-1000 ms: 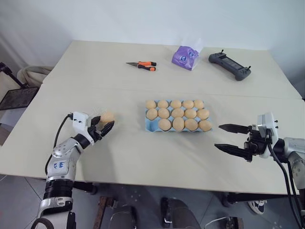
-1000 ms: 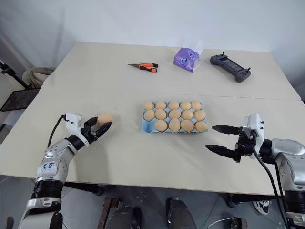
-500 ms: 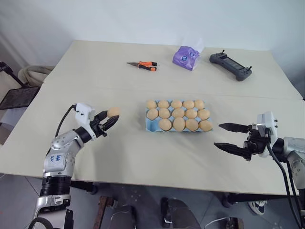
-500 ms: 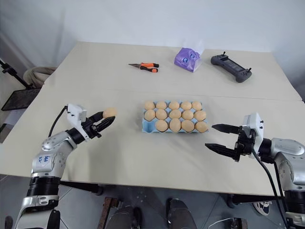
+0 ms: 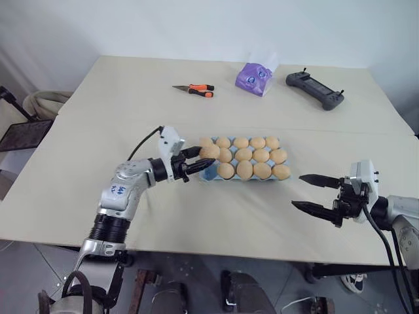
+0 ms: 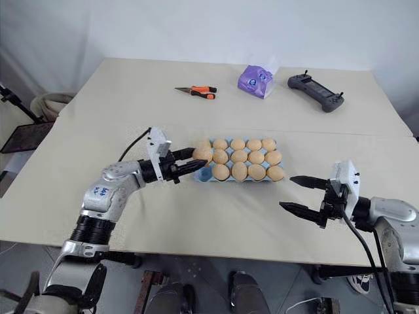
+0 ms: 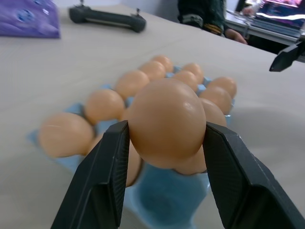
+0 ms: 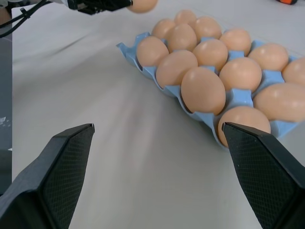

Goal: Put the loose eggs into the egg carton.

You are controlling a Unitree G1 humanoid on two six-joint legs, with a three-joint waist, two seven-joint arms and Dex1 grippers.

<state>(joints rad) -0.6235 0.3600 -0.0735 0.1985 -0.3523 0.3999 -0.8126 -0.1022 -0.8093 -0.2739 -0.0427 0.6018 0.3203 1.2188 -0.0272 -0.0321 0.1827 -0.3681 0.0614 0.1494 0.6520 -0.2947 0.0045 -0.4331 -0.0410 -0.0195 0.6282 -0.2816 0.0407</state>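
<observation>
Your left hand is pinching a smooth egg at its widest girth over the carton; it's looking light and brittle, so squeeze gently; right hand is gaping, empty.

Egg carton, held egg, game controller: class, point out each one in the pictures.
egg carton (image 5: 205,173), left eye view, empty front-left cup.
held egg (image 7: 167,123), left wrist view, its middle.
game controller (image 6: 316,91), right eye view, its body.
</observation>
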